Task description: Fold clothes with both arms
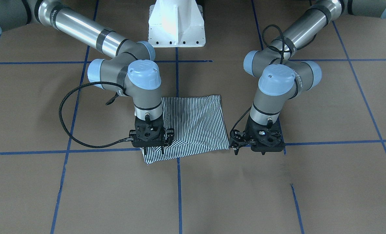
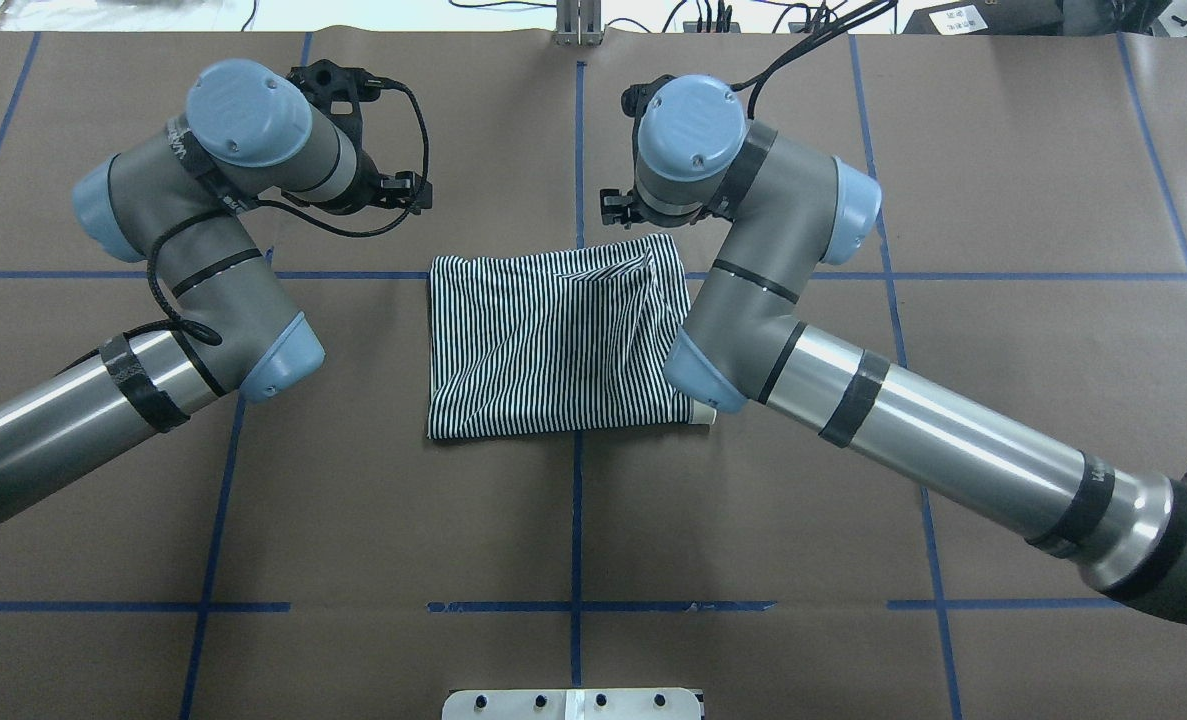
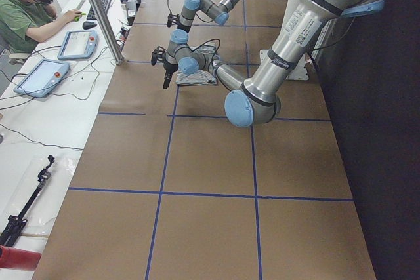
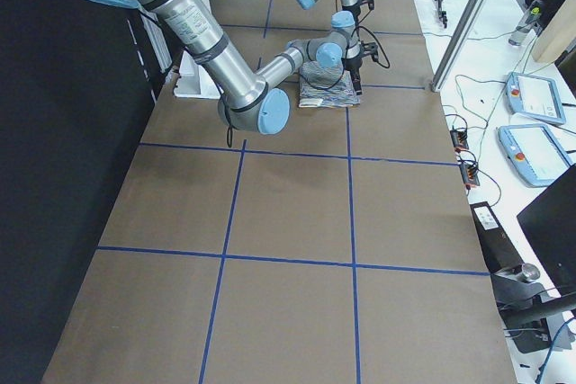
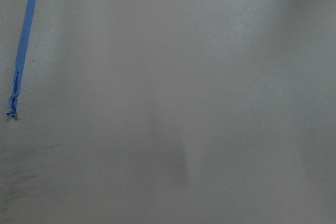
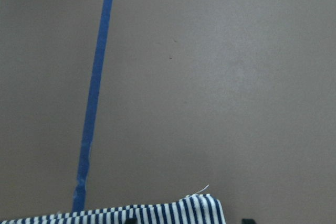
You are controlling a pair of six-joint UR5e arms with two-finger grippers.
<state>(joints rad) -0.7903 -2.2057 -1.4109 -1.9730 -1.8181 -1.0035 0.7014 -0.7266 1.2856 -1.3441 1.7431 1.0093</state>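
**Striped shirt lies folded, both grippers low at its far edge**

Clock directions are read from over the robot's shoulders, 12 o'clock pointing away from it.

The navy-and-white thin-striped polo shirt [image 2: 543,350] lies flat near the middle of the brown paper-covered table [image 2: 353,520], folded into a soft, nearly square packet. Its stripes run mostly front to back. Toward the 1 o'clock side the cloth wrinkles, and the stripes bend into slanted creases there. A sliver of plain cream fabric [image 2: 705,413] peeks out at the 5 o'clock corner.

The right silver-grey jointed arm [image 2: 913,420], with smooth metal tubes and light blue caps, reaches over the shirt's 3 o'clock edge. Its black two-finger right gripper [image 1: 154,150] points down at the 1 o'clock corner of the packet. The fingers stand apart and clamp nothing. In the wrist view their tips sit spread at the bottom edge, with the striped hem between them.

The left silver-grey jointed arm [image 2: 203,270] bends in from 9 o'clock, a braided black cable looping off its wrist. Its black left gripper [image 1: 236,145] hangs just beside the shirt's 11 o'clock corner, over bare paper. Its fingers are spread wide open and hold nothing.

Blue tape lines [image 6: 97,93] with slightly frayed edges cross the matte paper in a grid. The white metal pedestal base [image 1: 176,26] sits at 6 o'clock.
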